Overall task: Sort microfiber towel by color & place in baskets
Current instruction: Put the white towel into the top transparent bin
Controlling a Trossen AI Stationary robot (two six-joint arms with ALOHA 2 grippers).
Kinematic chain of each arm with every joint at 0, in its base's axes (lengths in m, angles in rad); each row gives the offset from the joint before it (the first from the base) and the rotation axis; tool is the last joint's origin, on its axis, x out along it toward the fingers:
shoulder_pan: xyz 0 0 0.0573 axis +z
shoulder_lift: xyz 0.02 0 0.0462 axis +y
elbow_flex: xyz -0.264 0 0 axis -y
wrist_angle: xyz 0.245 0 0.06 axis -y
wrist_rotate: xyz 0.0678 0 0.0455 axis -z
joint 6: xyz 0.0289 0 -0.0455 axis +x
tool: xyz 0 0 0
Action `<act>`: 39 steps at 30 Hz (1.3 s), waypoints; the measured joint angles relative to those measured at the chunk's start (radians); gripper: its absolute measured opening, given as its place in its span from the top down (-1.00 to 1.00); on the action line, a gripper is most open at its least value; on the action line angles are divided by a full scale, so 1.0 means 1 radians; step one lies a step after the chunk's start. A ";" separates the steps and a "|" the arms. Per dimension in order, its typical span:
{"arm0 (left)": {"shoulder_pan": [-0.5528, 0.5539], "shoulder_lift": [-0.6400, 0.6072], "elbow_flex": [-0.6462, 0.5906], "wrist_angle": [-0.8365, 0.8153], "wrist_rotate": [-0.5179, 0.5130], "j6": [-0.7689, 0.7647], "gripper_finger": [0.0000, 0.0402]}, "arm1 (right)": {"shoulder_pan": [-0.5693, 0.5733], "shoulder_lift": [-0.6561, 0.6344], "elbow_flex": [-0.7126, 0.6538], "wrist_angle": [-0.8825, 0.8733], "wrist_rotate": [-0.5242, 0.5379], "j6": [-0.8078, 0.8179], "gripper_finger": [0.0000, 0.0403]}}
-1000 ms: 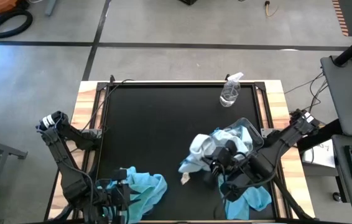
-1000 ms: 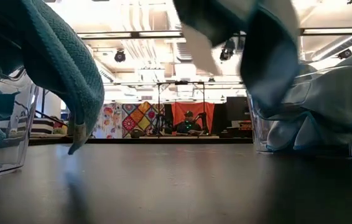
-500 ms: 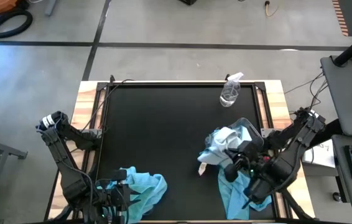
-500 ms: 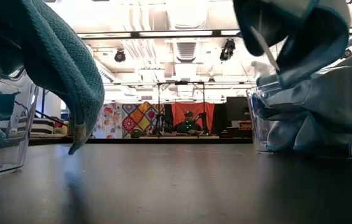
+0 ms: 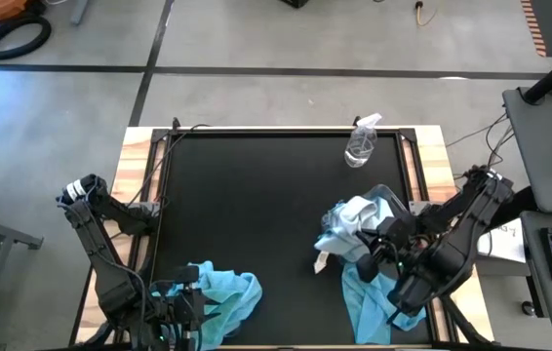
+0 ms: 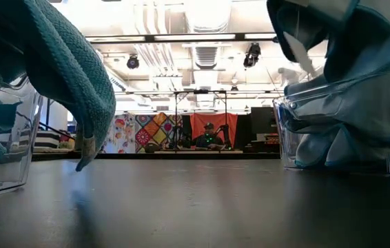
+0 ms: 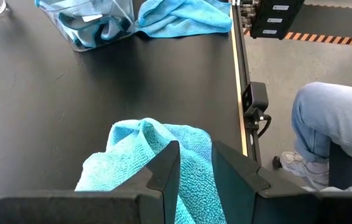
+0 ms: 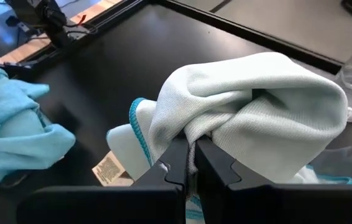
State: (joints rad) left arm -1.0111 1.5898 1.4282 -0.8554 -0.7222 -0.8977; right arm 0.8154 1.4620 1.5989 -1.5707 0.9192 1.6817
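So on my left side nothing's budged: the left end effector (image 7: pixel 191 165) is parked at the near-left corner of the tabletop (image 5: pixel 256 195) with its fingers apart, a bright blue towel (image 5: pixel 225 294) draped between and under them, spilling from the left basket (image 6: pixel 5 148). All the action is on the right. A second ago my right end effector (image 8: pixel 189 163) was out toward the middle of the tabletop with the pale whitish towel (image 5: pixel 349 219); now it's swung back right and has it bunched over the right basket (image 5: pixel 393 210), which already holds a heap of pale cloth. Fingers are pinched tight on a fold of that pale towel, its white care tag (image 8: pixel 106 167) dangling below. I'd say that means the carry is basically done and only the drop is left. Another bright blue towel (image 5: pixel 369 307) lies on the tabletop just near-side of that basket, so there's more to sort. Clear spray bottle (image 5: pixel 361 144) sits at the far edge, well out of the way.
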 joint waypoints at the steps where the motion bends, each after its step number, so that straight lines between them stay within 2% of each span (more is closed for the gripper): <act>1: 0.000 0.000 0.000 0.000 0.000 0.005 0.61 | -0.001 -0.004 -0.001 0.000 0.002 -0.014 0.94; 6: 0.000 0.000 0.000 0.000 -0.001 0.032 0.61 | -0.006 -0.040 -0.026 0.000 0.116 -0.055 0.94; 10: 0.000 0.000 0.000 0.000 -0.001 0.061 0.61 | -0.011 -0.099 -0.085 0.000 0.143 -0.078 0.94; 17: 0.000 0.000 0.000 0.000 -0.004 0.104 0.61 | -0.010 -0.277 -0.369 0.030 0.152 0.058 0.94; 20: 0.000 0.000 0.000 0.000 -0.004 0.104 0.61 | -0.010 -0.365 -0.523 0.156 0.111 0.083 0.94; 26: 0.000 0.000 0.000 0.001 -0.004 0.104 0.61 | -0.010 -0.498 -0.741 0.458 -0.014 -0.082 0.94; 35: 0.000 0.000 0.000 0.007 -0.004 0.097 0.61 | -0.010 -0.529 -0.900 0.498 -0.222 0.109 0.94; 39: 0.001 0.000 0.000 0.012 -0.004 0.096 0.61 | -0.009 -0.503 -0.922 0.543 -0.229 0.086 0.94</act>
State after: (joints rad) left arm -1.0103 1.5898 1.4284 -0.8432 -0.7261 -0.8013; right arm 0.8062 0.9590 0.6773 -1.0273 0.6903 1.7680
